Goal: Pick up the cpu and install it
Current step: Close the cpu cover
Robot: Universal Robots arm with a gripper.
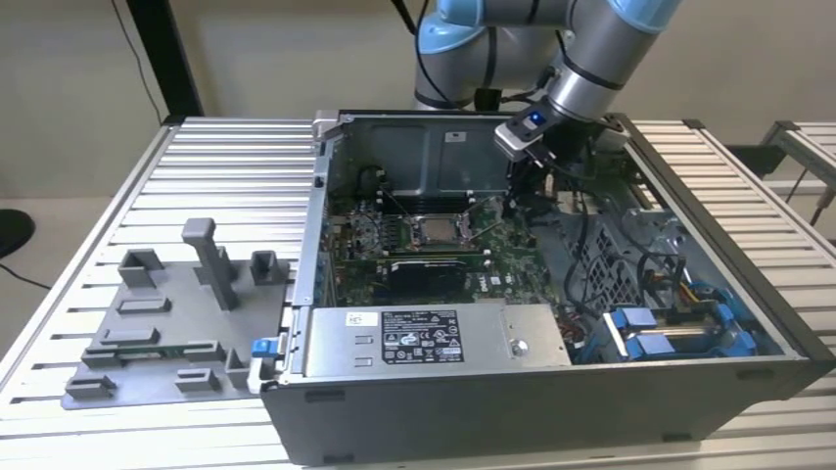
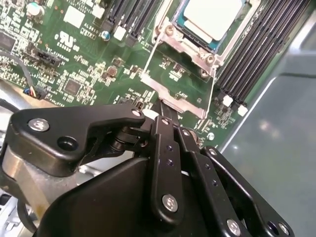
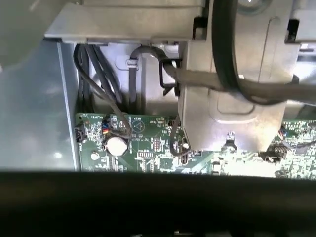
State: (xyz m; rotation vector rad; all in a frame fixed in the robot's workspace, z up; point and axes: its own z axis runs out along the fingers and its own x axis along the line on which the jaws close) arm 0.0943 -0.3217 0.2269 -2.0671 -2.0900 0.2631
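Note:
The cpu [image 1: 432, 232] is a small pale silvery square lying flat in the socket on the green motherboard [image 1: 503, 284], inside the open computer case. The second wrist view shows the cpu [image 2: 212, 17] resting in its socket, with a metal frame plate [image 2: 197, 101] reaching from the socket towards my fingers. My gripper [image 1: 514, 208] hangs over the board just to the exterior view's right of the socket. In the second wrist view my gripper [image 2: 165, 107] is shut with nothing in it. Its black fingertips sit at the near edge of that frame plate, apart from the cpu.
The case [image 1: 549, 411] stands on a slatted metal table [image 1: 222, 166]. A grey power supply [image 1: 432, 338] lies at its front and blue drive brackets [image 1: 667, 333] at the exterior view's right. Grey plastic fixture blocks [image 1: 170, 323] lie on the left. Cables [image 3: 98, 79] run along the case wall.

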